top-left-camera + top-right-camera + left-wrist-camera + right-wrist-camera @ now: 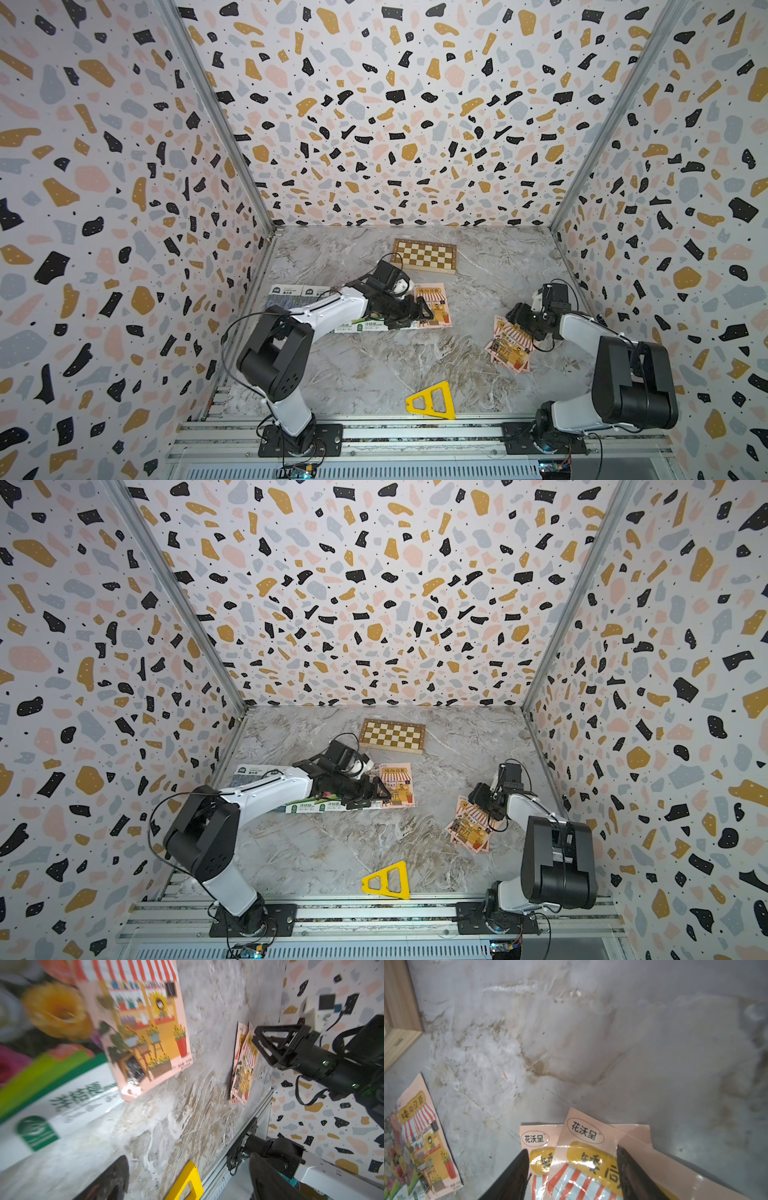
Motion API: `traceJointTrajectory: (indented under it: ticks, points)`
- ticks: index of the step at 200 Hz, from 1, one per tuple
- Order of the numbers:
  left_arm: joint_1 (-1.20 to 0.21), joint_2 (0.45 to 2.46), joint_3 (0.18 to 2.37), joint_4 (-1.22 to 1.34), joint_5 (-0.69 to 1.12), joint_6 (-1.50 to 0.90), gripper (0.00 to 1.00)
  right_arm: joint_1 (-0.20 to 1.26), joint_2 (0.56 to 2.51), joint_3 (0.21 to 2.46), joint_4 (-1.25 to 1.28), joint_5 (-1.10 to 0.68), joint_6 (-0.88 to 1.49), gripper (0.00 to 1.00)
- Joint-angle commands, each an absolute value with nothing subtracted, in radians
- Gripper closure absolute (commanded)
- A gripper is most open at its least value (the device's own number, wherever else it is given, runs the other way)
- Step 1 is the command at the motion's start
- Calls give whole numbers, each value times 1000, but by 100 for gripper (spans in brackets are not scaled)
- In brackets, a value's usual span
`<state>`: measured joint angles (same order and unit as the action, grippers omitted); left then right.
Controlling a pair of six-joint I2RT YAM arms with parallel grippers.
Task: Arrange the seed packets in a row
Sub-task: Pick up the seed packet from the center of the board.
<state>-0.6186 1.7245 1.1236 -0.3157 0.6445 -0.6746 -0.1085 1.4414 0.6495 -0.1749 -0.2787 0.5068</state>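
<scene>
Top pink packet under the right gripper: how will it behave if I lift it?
Probably floppy: the top pink packet looks thin and flat, so it may sag from an edge pinch. Its glare suggests slick film, likely to slip. Overlapping the lower pink packet, it might drag that along.

Your two top views hang high at the front, above both arm bases, facing down and toward the back wall; both top views cover the whole marble table [374, 365] almost alike. Your left wrist view sits low and close, tilted, looking across the table at the right arm [324, 1064]. Your right wrist view looks steeply down from very near. Both wrist views share the overlapped pink packets [244, 1064] and the single pink packet [145, 1032].
</scene>
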Motion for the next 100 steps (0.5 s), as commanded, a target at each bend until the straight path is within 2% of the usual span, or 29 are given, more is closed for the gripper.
traceJointTrajectory:
  ticks: [1, 46, 75, 100]
  points:
    - [-703, 1774, 1172, -259, 675, -726, 15, -73, 1434, 575, -263, -292, 567, 33]
    - [-858, 1899, 1253, -230, 698, -766, 26, -71, 1402, 539, -247, -260, 613, 33]
    - [-909, 1965, 1289, -144, 708, -834, 31, -78, 1393, 525, -228, -260, 639, 33]
    - [-931, 2030, 1326, -111, 704, -867, 41, -90, 1390, 507, -208, -277, 650, 33]
